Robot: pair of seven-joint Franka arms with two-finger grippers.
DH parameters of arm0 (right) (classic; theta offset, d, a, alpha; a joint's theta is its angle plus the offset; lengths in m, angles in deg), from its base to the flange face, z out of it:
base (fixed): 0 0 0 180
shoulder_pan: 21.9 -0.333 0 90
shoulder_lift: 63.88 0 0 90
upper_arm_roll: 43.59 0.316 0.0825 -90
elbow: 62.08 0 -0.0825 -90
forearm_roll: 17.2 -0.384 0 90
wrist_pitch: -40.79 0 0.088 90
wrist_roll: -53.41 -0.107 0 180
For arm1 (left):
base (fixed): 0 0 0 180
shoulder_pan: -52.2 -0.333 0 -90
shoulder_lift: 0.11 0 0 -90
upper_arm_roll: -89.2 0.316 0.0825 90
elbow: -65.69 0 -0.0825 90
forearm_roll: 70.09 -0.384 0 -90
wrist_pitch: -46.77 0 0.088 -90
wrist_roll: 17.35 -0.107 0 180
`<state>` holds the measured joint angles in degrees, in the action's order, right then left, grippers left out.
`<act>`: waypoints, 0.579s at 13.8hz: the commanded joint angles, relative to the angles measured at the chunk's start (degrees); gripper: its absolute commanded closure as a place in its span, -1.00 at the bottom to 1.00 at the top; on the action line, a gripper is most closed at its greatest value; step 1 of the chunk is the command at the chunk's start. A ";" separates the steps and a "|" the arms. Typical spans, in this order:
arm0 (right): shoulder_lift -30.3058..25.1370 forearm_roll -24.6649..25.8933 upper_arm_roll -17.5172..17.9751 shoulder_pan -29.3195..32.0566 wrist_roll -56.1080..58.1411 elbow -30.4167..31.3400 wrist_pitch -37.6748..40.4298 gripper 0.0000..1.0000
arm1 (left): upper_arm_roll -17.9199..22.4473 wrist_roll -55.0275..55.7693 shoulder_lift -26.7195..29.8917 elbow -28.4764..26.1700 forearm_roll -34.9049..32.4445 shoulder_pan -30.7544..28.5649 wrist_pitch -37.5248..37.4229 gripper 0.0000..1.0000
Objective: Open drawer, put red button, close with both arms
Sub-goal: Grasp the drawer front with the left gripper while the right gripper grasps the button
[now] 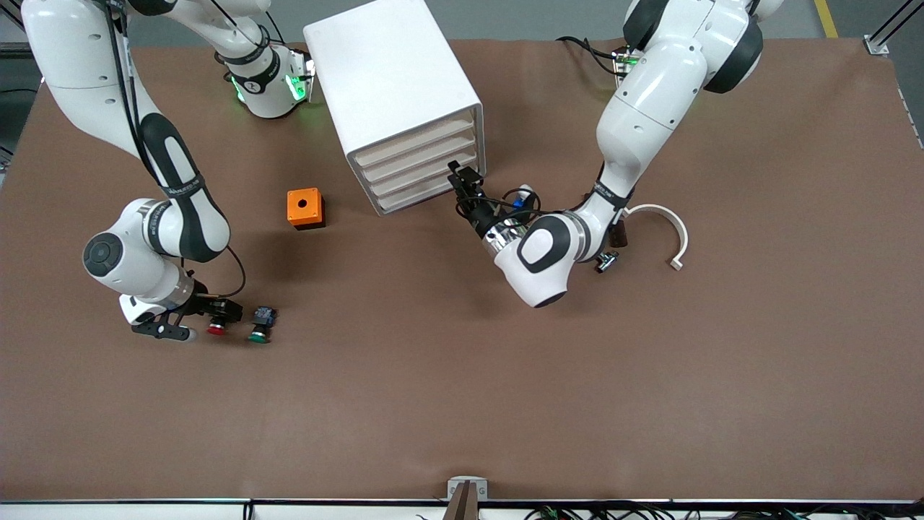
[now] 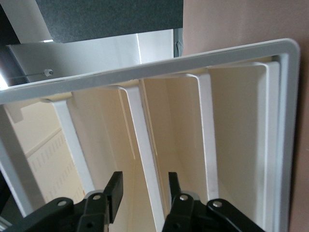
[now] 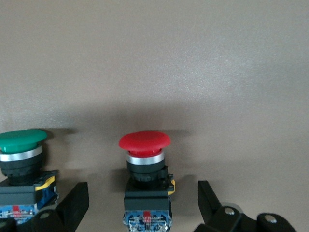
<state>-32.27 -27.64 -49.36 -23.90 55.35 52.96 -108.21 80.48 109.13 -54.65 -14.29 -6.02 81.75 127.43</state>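
Observation:
The white cabinet stands at the back middle with all four cream drawer fronts shut. My left gripper is at the drawer fronts, at their corner toward the left arm's end. In the left wrist view my left gripper is open, its fingers astride one middle drawer's front lip; I cannot tell which drawer. The red button lies on the table beside the green button. My right gripper is open and low around the red button, one finger on each side, apart from it.
An orange box sits between the buttons and the cabinet. A white curved piece and a small metal part lie near the left arm. The green button is close beside one right finger.

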 commanded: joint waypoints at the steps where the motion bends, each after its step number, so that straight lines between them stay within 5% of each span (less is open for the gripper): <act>1: -0.32 -1.61 0.14 0.16 0.35 0.71 0.55 -1.00 | 0.02 2.01 0.06 -0.44 1.41 1.30 -0.59 0.11; 8: 1.00 -1.60 0.05 -0.02 0.00 0.00 1.26 -1.00 | 0.11 2.99 -0.21 -0.70 1.41 5.25 -0.59 0.49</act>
<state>-31.53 -27.64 -49.41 -23.90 55.32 53.02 -106.85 80.43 111.12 -54.71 -15.14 -5.96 86.31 127.43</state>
